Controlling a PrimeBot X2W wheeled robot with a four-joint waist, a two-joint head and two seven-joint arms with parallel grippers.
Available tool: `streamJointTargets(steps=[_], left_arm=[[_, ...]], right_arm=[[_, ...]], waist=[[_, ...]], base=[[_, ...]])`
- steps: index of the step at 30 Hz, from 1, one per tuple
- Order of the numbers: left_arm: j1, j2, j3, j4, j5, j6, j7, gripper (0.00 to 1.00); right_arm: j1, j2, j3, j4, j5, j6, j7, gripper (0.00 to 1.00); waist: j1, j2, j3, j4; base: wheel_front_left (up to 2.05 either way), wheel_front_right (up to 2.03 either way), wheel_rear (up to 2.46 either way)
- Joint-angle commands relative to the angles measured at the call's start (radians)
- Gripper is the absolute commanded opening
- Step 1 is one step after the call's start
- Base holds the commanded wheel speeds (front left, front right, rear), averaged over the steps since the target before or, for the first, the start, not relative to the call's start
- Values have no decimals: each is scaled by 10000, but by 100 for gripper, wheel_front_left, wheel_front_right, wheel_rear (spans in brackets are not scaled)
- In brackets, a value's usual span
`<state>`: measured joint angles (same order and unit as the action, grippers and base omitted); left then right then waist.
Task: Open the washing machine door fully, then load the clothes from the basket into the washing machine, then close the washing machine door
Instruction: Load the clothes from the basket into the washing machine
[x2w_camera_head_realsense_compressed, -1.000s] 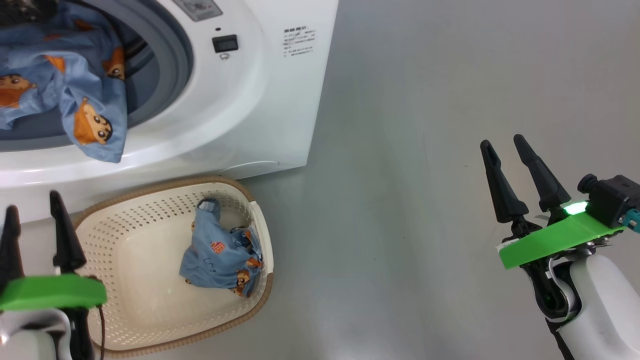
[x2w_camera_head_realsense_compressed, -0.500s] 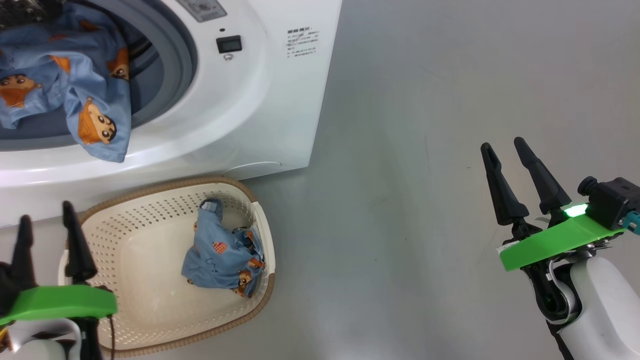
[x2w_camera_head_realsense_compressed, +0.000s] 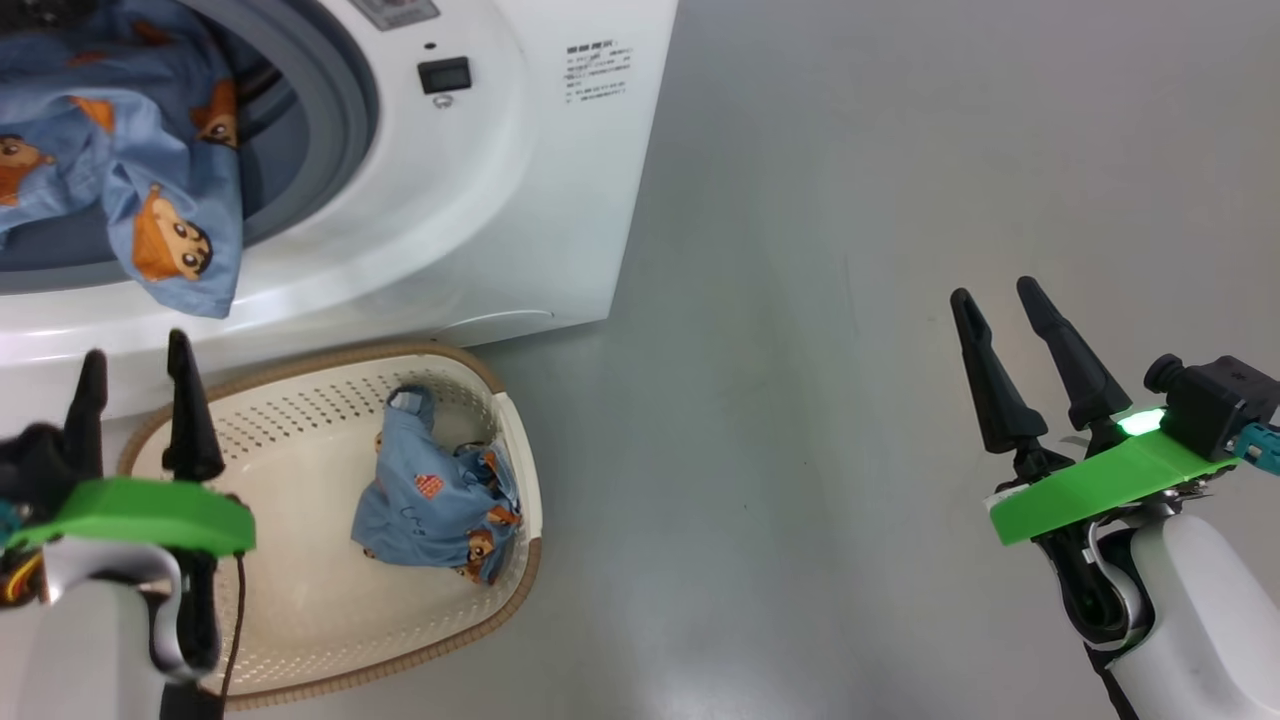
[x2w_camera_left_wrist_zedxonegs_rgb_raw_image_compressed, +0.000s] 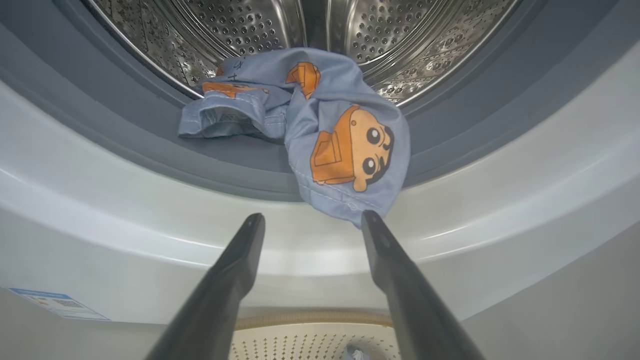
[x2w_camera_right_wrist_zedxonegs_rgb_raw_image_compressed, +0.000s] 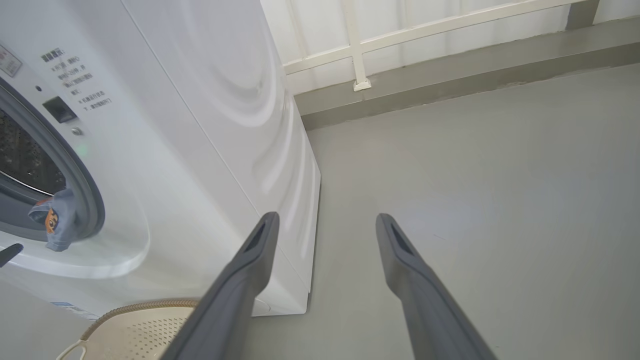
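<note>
Trouble is sitting at the drum mouth. One light-blue cartoon-boy-print garment (x2w_camera_left_wrist_zedxonegs_rgb_raw_image_compressed: 345, 145) is lying half inside the big white front-loading washing machine (x2w_camera_head_realsense_compressed: 500, 200), and its loose corner is drooping over the grey-blue rubber gasket (x2w_camera_left_wrist_zedxonegs_rgb_raw_image_compressed: 125, 135) onto the white front lip. If I am closing the washing machine door on that later, I judge it will be pinching cloth and failing to latch, so the flap is needing a push inward.

My left gripper (x2w_camera_head_realsense_compressed: 135, 355) is hovering above the left end of the small cream-white perforated basket (x2w_camera_head_realsense_compressed: 300, 620), its long dark fingers spread and holding nothing. In its wrist view one fingertip is appearing just beside the drooping corner, and I cannot tell whether it is touching. Snagging that corner on the way down could be dragging the garment back out.

The second blue garment with the red patch (x2w_camera_head_realsense_compressed: 435, 500) is lying bunched at the basket's right end, close against the brown rim. A grab there could be catching the rim or lifting the light basket too.

My right gripper (x2w_camera_head_realsense_compressed: 996, 295) is hanging spread and empty over bare grey floor (x2w_camera_head_realsense_compressed: 800, 400), well apart from everything.
</note>
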<state>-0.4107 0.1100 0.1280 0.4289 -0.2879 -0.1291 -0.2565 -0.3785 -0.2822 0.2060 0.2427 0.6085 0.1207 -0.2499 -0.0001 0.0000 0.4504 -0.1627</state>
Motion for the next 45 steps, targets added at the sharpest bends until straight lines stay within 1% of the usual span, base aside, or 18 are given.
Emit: streamJointTargets(steps=[1, 9, 16, 26, 27, 29, 30, 33, 40, 45], left_arm=[[-402, 414, 65, 166, -107, -15, -53, 100], [-1353, 698, -483, 1322, -177, -15, -53, 100], [-2028, 748, -693, 2099, -191, -15, -53, 100], [-2439, 675, -610, 2325, -283, -15, -53, 100], [-2461, 686, -615, 2329, -290, -15, -53, 87], [-2512, 705, -609, 2353, -308, -15, -53, 45], [-2538, 716, -601, 2366, -314, -15, -53, 37], [-2608, 728, -579, 2395, -319, -15, -53, 0], [-2639, 681, -478, 2169, -257, -15, -53, 0], [-2457, 585, -263, 1581, -209, -15, -53, 0]], right_arm=[[81, -34, 209, -231, -62, 100, -118, 100], [-5, 21, 219, -243, -46, 100, -118, 100], [-94, 89, 216, -229, -59, 100, -118, 100], [-127, 122, 239, -224, -63, 100, -118, 100], [-129, 123, 241, -224, -61, 100, -118, 100], [-132, 123, 239, -227, -57, 100, -118, 100], [-135, 124, 243, -230, -56, 100, -118, 100], [-144, 122, 252, -238, -51, 100, -118, 100], [-147, 114, 229, -229, -36, 100, -118, 100], [-129, 135, 195, -240, -57, 100, -118, 100]], waist=[[1, 0, 80, -84], [1, 0, 268, -227], [1, 0, 393, -319], [1, 0, 423, -362], [1, 0, 426, -364], [1, 0, 430, -367], [1, 0, 431, -370], [1, 0, 433, -372], [1, 0, 445, -345], [1, 0, 431, -296]], base=[[0, 0, 0], [0, 0, 0], [0, 0, 0], [0, 0, 0], [0, 0, 0], [0, 0, 0], [0, 0, 0], [0, 0, 0], [0, 0, 0], [0, 0, 0]])
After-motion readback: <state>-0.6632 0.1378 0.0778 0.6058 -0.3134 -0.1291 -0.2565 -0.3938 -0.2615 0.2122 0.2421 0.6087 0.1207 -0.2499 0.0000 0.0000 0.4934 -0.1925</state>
